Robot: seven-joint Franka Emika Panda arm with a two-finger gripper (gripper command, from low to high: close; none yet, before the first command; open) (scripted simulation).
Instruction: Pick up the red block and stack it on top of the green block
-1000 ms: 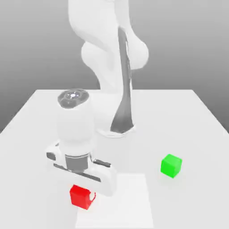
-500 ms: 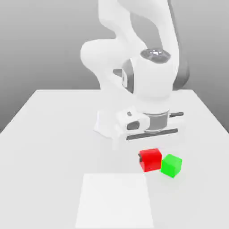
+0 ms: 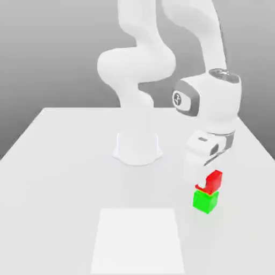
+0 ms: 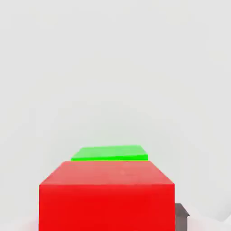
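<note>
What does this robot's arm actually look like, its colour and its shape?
The arm is glossy white, built of thick rounded segments that curve into each other. Grey bands ring its joints, and a small round dark mark sits on the side of the wrist. Its hand is a white block with dark grey trim.

Matte red block [image 3: 214, 180] held just above a green block [image 3: 205, 201] on a smooth white table [image 3: 64, 161].
</note>
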